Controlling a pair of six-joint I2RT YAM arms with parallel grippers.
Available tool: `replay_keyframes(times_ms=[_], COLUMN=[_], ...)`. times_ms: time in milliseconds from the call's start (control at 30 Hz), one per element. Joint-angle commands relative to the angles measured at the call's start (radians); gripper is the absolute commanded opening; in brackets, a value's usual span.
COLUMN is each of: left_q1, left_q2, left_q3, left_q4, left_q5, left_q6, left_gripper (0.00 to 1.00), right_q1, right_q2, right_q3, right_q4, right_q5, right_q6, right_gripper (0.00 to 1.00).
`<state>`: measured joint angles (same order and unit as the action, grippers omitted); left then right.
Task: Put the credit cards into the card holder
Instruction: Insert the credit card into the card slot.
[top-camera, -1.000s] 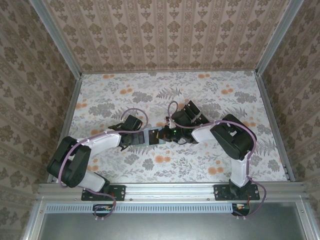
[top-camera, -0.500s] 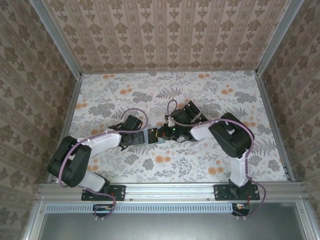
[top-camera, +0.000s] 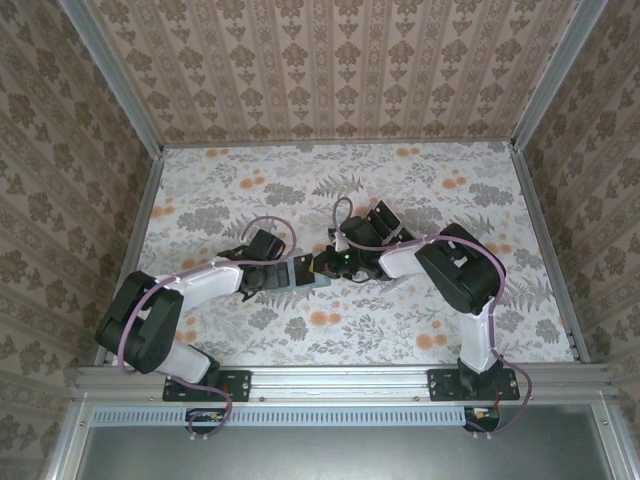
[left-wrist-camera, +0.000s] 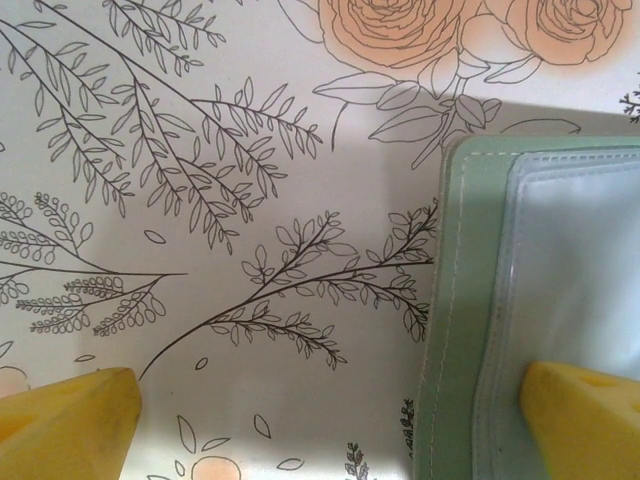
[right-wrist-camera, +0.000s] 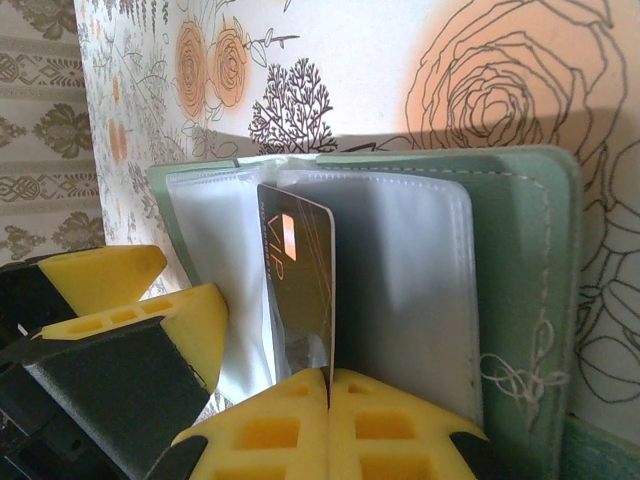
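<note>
From above, both arms meet at the middle of the floral table. Your left gripper and right gripper face each other across the card holder, which lies open between them.

On your left wrist camera, the left gripper stands wide. 1 yellow fingertip sits over bare table, and the other rests on the pale inner sleeve of the card holder, near the sage-green edge. Nothing is held between them.

On your right wrist camera, the right gripper is pinched tight on 1 dark brown credit card marked "VIP". The card stands on edge among the clear sleeves of the open card holder. You cannot tell whether its far edge is inside a pocket. At the left, the left gripper's yellow fingers sit against the holder's other side.
</note>
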<state>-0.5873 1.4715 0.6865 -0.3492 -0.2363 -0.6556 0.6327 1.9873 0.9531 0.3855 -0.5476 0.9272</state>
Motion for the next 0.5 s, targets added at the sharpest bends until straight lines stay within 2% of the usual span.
replay_keyframes(times_ms=[0,467], left_q1=[0.008,0.007], left_q2=[0.036,0.039], left_q3=[-0.01,-0.016], left_q4=[-0.095,-0.087], left_q5=[-0.035,-0.035], left_q6=[-0.002,-0.002], left_gripper=[1.0,1.0], right_q1=[-0.007,-0.002], right_q2=[0.026,-0.033], right_q3=[-0.027,-0.096], right_q4=[-0.038,-0.076], right_q5=[0.011,0.051], right_q6=[0.012,0.056], right_gripper=[0.0,0.0])
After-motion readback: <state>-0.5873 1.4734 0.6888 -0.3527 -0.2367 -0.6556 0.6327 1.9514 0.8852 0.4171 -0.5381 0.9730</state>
